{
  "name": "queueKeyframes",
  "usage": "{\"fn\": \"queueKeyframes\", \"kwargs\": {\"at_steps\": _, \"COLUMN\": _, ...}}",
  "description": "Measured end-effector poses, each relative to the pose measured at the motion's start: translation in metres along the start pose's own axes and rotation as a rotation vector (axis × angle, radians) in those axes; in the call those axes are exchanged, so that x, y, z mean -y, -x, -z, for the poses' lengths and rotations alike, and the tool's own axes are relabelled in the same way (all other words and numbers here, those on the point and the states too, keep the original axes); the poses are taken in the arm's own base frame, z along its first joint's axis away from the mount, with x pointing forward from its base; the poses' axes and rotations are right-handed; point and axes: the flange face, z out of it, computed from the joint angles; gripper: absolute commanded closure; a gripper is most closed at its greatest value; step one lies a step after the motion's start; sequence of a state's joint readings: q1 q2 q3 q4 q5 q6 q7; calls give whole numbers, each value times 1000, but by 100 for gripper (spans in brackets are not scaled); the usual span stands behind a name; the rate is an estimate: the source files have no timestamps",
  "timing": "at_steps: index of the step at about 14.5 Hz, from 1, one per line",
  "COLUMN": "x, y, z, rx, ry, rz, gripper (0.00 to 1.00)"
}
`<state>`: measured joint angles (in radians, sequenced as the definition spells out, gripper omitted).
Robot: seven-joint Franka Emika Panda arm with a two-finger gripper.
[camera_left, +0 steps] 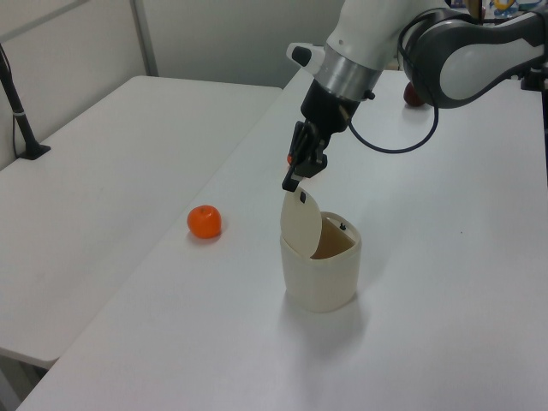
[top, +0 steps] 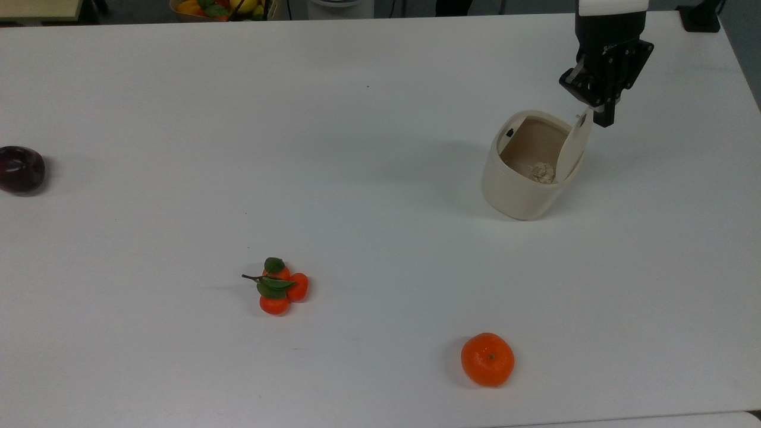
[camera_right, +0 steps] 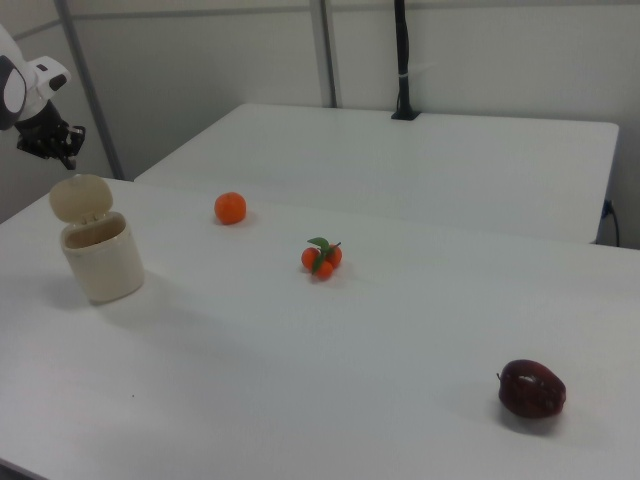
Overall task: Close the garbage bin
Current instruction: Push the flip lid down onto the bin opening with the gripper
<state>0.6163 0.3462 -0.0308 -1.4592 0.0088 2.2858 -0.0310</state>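
The garbage bin (top: 522, 193) is a cream-white tub standing at the top view's right, tan inside, with a crumpled scrap (top: 542, 172) at its bottom. Its hinged lid (top: 574, 147) stands raised on the tub's right rim in the top view, black mark near its top edge. My gripper (top: 604, 117) hangs just beyond the lid's upper edge, fingers shut with nothing between them. In the left view the gripper (camera_left: 291, 181) tip sits right above the lid (camera_left: 301, 224) of the bin (camera_left: 321, 281). The right view has the gripper (camera_right: 66, 156) over the bin (camera_right: 102, 262).
An orange (top: 487, 359) lies near the top view's lower edge, a leafy cluster of small oranges (top: 278, 288) left of it, a dark red apple (top: 21, 169) at the far left. A fruit basket (top: 220, 7) sits beyond the table, and a black post base (top: 701, 18) on its far right corner.
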Motion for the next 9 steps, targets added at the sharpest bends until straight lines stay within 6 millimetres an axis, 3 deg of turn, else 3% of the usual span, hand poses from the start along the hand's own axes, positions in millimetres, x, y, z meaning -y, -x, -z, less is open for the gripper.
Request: {"fn": "queueKeyframes", "kwargs": {"at_steps": 9, "x": -6, "y": 19, "z": -15, "rx": 161, "ry": -9, "rz": 116, "gripper": 100}}
